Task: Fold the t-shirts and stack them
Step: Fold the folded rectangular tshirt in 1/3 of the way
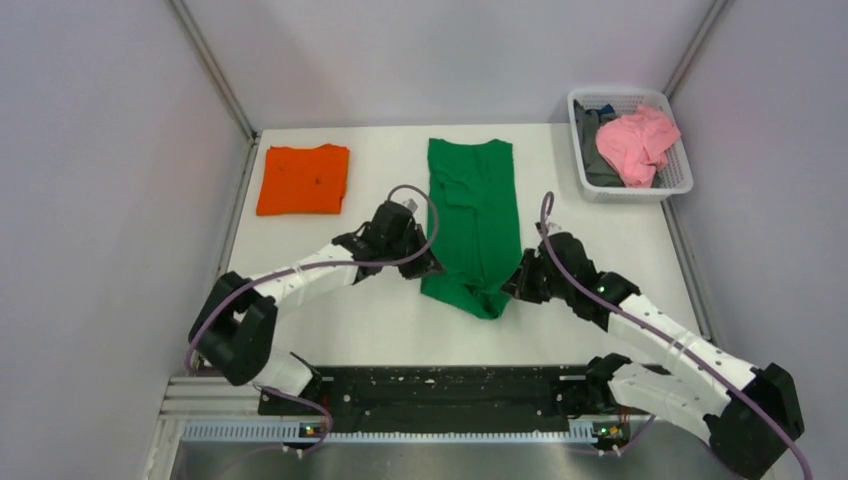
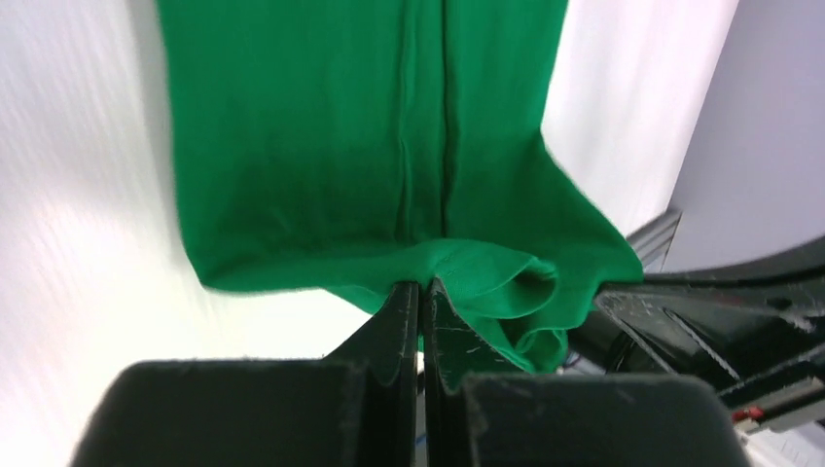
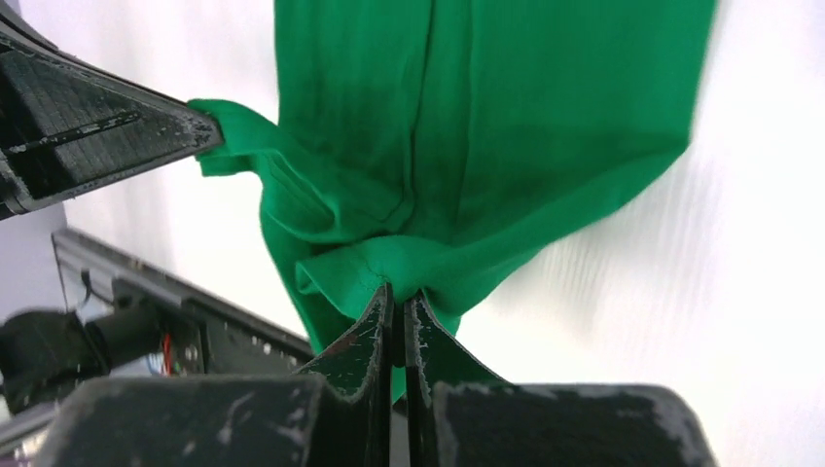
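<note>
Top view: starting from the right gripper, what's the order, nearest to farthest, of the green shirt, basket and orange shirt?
1. Green shirt, pinched by the right gripper, centre.
2. Basket, far right corner.
3. Orange shirt, far left.

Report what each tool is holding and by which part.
Both hold the green t-shirt by its near edge: the left tool pinches the left corner, the right tool the right corner.
</note>
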{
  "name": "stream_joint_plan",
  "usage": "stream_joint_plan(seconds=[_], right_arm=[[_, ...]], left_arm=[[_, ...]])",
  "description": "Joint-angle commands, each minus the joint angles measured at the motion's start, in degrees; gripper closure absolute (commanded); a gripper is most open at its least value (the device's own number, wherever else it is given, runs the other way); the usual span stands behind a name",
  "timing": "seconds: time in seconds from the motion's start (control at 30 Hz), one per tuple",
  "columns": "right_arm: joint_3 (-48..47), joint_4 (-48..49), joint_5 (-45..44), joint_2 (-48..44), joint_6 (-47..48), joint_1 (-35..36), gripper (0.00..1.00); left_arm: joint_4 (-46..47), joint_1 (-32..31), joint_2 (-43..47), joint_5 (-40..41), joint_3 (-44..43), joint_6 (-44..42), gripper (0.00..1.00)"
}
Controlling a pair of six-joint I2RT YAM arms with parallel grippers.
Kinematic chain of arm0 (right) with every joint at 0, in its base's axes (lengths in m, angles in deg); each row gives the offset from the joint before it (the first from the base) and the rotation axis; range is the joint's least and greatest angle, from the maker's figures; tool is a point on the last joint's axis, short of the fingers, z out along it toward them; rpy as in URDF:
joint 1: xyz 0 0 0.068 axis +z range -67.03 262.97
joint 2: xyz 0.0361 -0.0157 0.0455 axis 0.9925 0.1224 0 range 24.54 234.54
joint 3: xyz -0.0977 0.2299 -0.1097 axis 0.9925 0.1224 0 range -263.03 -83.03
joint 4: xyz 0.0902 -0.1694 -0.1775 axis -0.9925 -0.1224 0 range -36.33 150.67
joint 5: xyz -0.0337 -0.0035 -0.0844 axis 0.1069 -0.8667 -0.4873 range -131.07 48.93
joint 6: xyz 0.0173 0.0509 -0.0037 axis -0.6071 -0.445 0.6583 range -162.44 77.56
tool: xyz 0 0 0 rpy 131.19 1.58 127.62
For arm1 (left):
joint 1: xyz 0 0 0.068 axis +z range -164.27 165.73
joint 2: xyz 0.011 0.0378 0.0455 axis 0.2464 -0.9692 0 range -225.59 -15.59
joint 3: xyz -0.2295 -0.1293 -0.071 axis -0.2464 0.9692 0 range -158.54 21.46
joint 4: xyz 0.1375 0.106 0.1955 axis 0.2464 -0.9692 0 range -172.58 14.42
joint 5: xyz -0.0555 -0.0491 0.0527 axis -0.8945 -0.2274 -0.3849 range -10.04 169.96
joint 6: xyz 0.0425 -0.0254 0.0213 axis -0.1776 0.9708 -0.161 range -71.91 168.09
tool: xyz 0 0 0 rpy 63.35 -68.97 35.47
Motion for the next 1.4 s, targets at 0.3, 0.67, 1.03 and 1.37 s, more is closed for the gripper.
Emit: stream_joint_plan(seconds=[0.3, 0.67, 1.03, 1.37], right_arm=[[-16.6, 10.5, -0.3, 20.9, 8.6, -18.6, 1.00], [-28.3, 15.7, 4.1, 38.2, 12.1, -24.0, 1.00], [-31.5, 20.2, 5.7, 48.7, 11.9, -26.1, 1.00], [-35.9, 17.6, 4.7, 48.5, 13.8, -27.3, 0.26]], left_arm=[[-1.5, 14.4, -19.4, -9.7, -22.1, -7.7, 1.00], [-4.0, 20.5, -31.5, -11.8, -35.8, -10.6, 1.00], [-8.6, 21.5, -40.9, -12.6, -45.7, -13.5, 0.94], [-11.6, 21.8, -39.0, -12.5, -48.6, -15.4, 0.02]])
